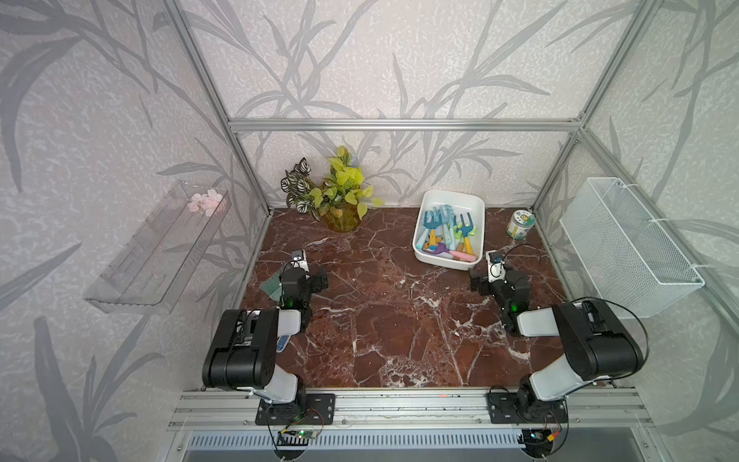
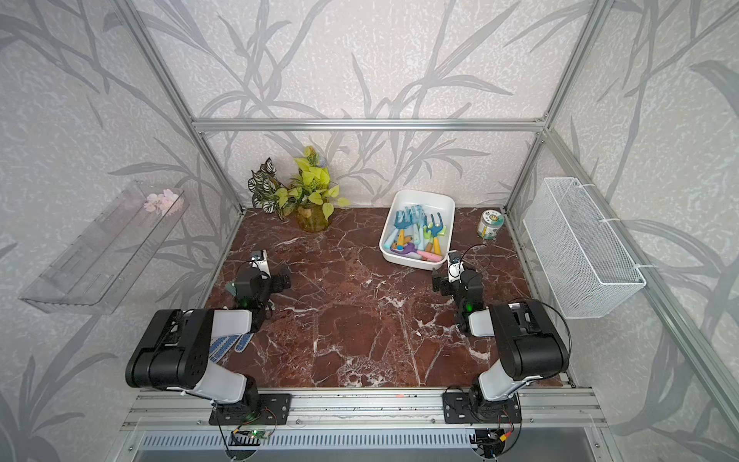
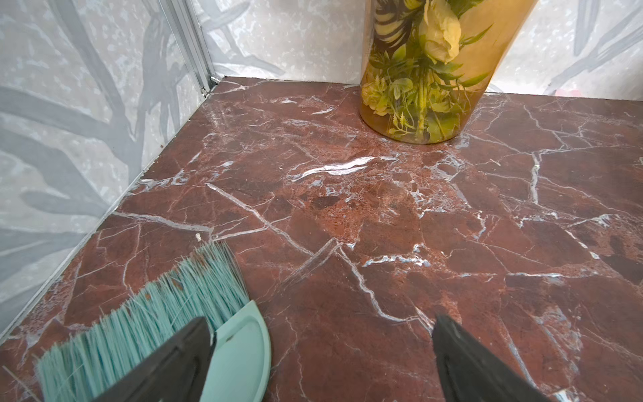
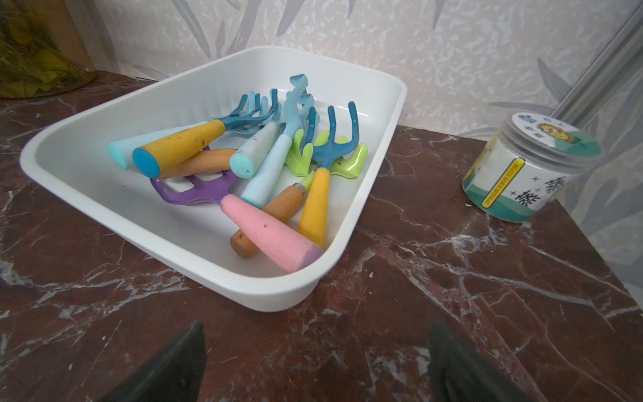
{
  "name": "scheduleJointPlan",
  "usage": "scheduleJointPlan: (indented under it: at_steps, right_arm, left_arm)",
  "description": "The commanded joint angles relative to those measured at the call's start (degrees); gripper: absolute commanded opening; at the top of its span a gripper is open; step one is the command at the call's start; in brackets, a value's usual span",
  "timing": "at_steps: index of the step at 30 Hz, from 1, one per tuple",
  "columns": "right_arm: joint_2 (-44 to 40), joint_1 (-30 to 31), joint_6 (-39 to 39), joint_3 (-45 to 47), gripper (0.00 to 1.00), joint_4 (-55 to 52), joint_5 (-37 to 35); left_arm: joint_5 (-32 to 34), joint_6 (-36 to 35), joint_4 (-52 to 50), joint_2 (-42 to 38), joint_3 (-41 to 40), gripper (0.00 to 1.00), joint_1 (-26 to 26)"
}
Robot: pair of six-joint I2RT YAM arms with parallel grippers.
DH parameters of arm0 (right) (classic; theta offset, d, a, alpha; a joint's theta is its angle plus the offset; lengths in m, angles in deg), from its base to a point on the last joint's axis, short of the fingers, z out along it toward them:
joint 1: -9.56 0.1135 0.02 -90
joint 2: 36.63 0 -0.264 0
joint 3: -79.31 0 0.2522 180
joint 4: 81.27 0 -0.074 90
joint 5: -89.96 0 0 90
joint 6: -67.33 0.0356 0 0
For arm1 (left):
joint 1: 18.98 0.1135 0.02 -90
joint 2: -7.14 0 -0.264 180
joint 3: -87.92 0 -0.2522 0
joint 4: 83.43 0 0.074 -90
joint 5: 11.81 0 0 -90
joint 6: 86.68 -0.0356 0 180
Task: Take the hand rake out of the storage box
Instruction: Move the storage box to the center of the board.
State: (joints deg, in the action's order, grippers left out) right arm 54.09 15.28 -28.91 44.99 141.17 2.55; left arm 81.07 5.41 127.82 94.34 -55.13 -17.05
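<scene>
The white storage box (image 1: pixel 452 195) (image 2: pixel 424 195) stands at the back right of the marble table. Several hand rakes lie heaped in it. One has a blue head and yellow handle (image 4: pixel 315 205). Another has a purple head and pink handle (image 4: pixel 268 233), lying nearest the box's front wall (image 4: pixel 215 278). My right gripper (image 4: pixel 316 323) hovers open and empty over the table, just in front of the box's near corner. Over at the left side, my left gripper (image 3: pixel 320 320) is open and empty above bare marble, next to a teal hand brush (image 3: pixel 146 323).
A yellow vase of plants (image 1: pixel 342 218) (image 3: pixel 428 87) stands at the back left. A lidded jar (image 1: pixel 520 225) (image 4: pixel 522 174) sits right of the box. A wire-mesh basket (image 1: pixel 628 248) hangs on the right wall and a clear tray (image 1: pixel 160 248) on the left wall. A blue patterned glove (image 2: pixel 228 346) lies under my left arm.
</scene>
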Motion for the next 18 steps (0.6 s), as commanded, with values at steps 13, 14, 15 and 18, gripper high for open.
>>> scheduleJointPlan:
  at_steps: [13,14,15,18]
  right_arm:
    - [-1.7,0.4,0.2,3.7,0.99,7.1,-1.1]
    - [-3.8,0.4,0.3,3.7,0.99,5.6,-1.8]
    - [-6.0,0.6,0.2,3.5,0.99,2.8,-2.2]
    - [-12.5,1.8,-1.3,1.6,0.99,-6.1,-2.3]
  left_arm:
    - [1.3,0.4,1.1,-0.6,0.0,1.00,0.1]
    - [2.1,0.6,1.6,-1.7,-0.6,1.00,0.0]
    - [2.7,0.6,1.4,-3.2,-1.1,1.00,-0.1]
    - [6.4,0.8,-2.7,-9.5,-1.8,1.00,-1.0]
